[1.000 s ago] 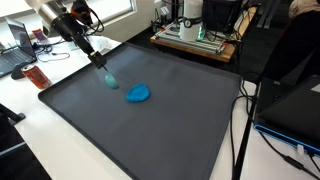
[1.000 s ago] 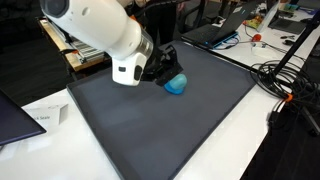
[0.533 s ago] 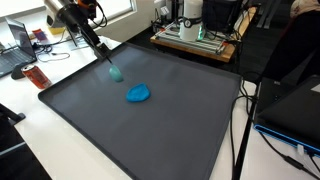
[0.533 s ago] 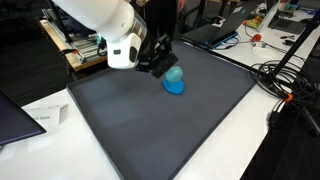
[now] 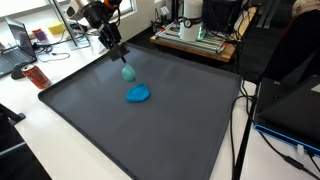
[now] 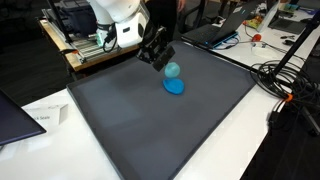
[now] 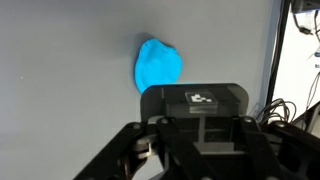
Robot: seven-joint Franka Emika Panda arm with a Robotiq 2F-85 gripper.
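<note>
My gripper [image 5: 122, 56] hangs over the far part of a dark mat [image 5: 150, 135] and is shut on a small pale teal object [image 5: 127, 72], held well above the mat. A bright blue rounded object [image 5: 139, 94] lies on the mat below it. Both exterior views show this; in the other one the gripper [image 6: 159, 57] holds the teal object [image 6: 172, 70] right above the blue object [image 6: 175, 86]. In the wrist view the blue object [image 7: 158, 65] lies on the mat ahead of the black gripper body [image 7: 200, 140]. The fingertips and the teal object are hidden there.
The mat [image 6: 150, 130] lies on a white table. A red object [image 5: 36, 77] and a laptop [image 5: 20, 40] are beside the mat. A bench with equipment [image 5: 200, 30] stands behind it. Cables [image 6: 285, 85] and a paper sheet [image 6: 45, 118] lie near the mat's edges.
The gripper has carried the teal object across the mat and hangs above the blue object. The blue object has not moved.
</note>
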